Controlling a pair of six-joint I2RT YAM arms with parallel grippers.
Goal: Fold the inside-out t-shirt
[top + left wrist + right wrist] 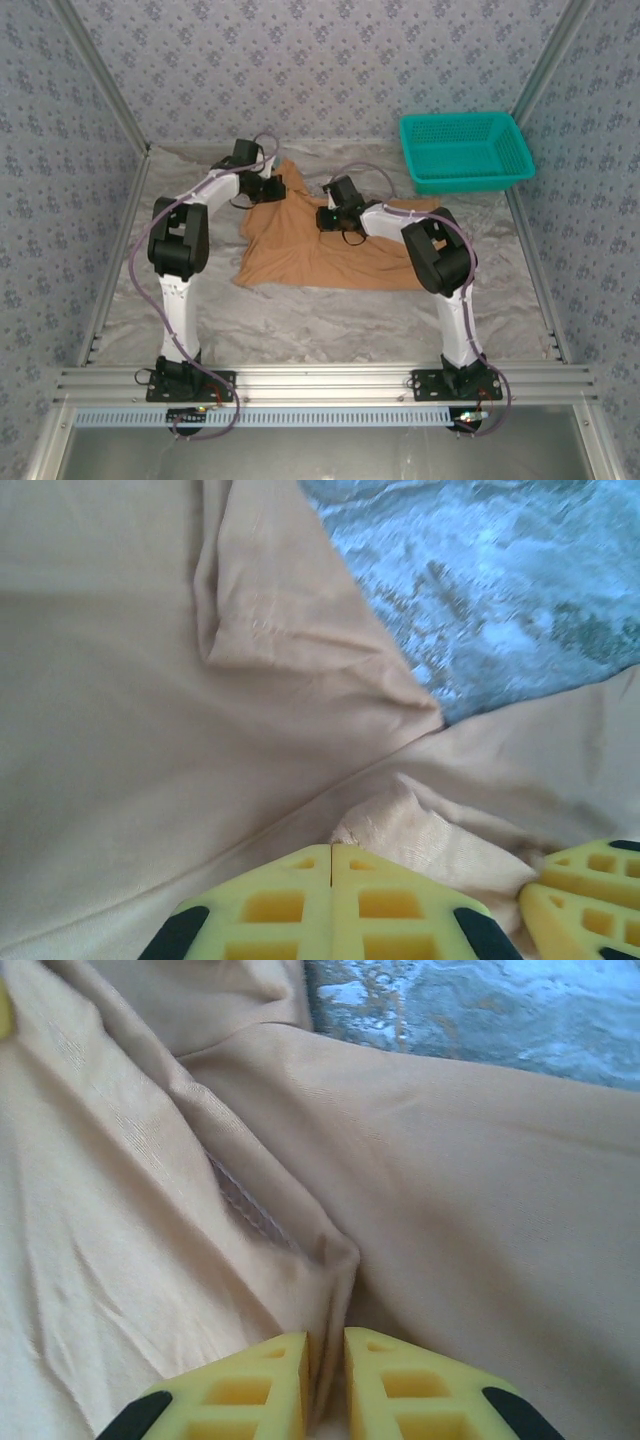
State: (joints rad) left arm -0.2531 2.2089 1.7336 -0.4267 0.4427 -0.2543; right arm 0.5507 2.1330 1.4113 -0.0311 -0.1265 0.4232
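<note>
The inside-out t-shirt (320, 250) lay crumpled in the middle of the tabletop (300, 330), orange-tan against the pale, mottled covering, with both arms bent down over its far part. The left fingers (280, 905) were pressed tight together near the shirt's far left corner, pinching a puckered bit of cloth at their tips. The right fingers (420, 1390) were slightly open around a raised fold toward the far middle of the shirt, a thin ridge of fabric caught in the narrow slit between them. A teal basket (470, 172) sat close by the shirt's far edge, at the tabletop's far right corner.
</note>
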